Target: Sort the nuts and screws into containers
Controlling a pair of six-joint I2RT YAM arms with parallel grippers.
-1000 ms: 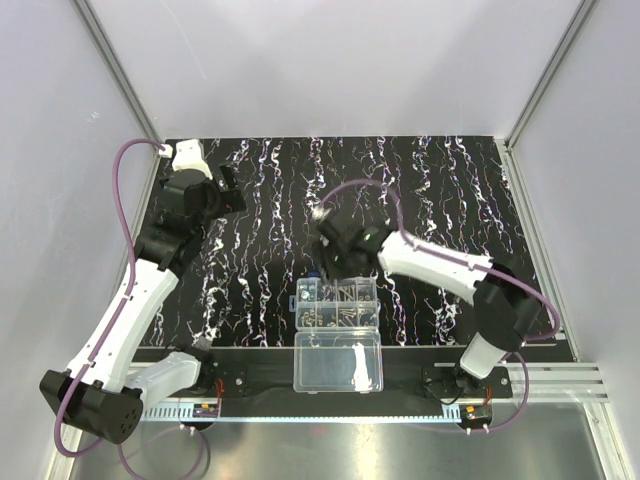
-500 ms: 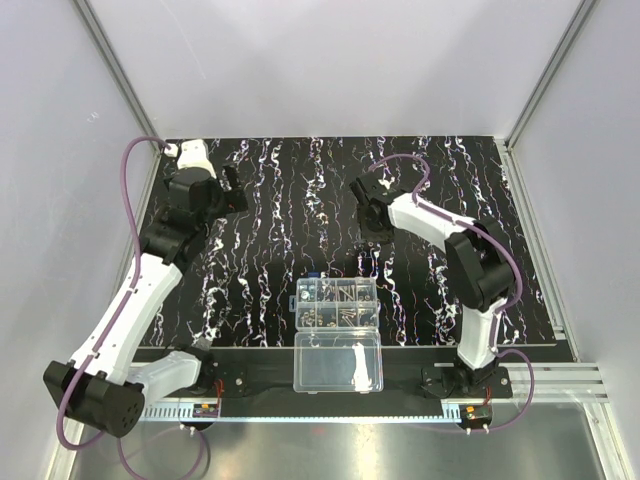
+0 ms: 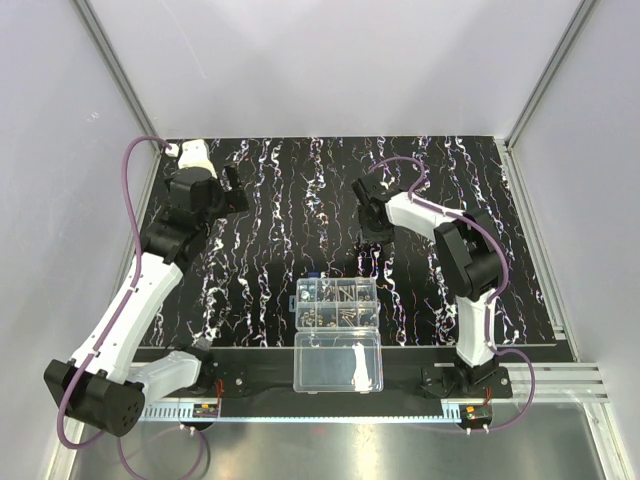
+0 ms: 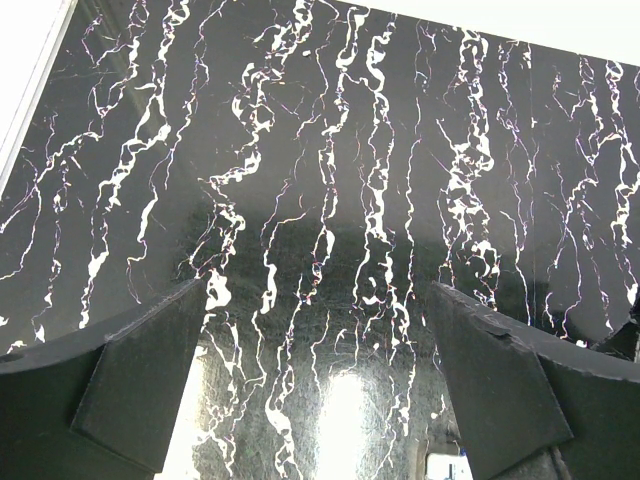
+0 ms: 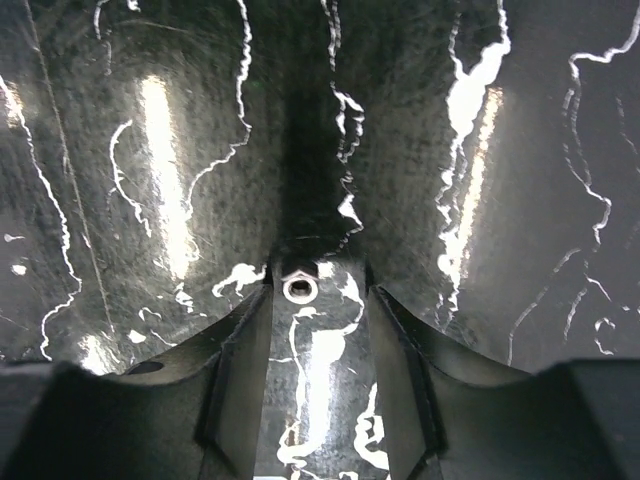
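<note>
1. Top view: the right gripper [image 3: 372, 218] is low over the streaked mat [image 3: 290, 200], well beyond the containers [image 3: 337, 304]; the left gripper [image 3: 230, 188] is far to the left, well apart from both
2. Left wrist: its fingers [image 4: 140, 385] stand wide apart, only mat between them
3. Right wrist: a nut [image 5: 300, 289] lies flat on the mat between the right gripper's fingertips, nearer the finger [image 5: 240, 370] at the picture's left; the jaws are partly apart, not clamped on it

Pretty standard look tbh: left arm [image 3: 130, 310] and right arm [image 3: 470, 330] are white shells with chunky black joints, a purple cable [image 3: 124, 185] looping off each; the left claw [image 4: 320, 292] and right claw [image 5: 318, 285] have matte black wedge fingers
</note>
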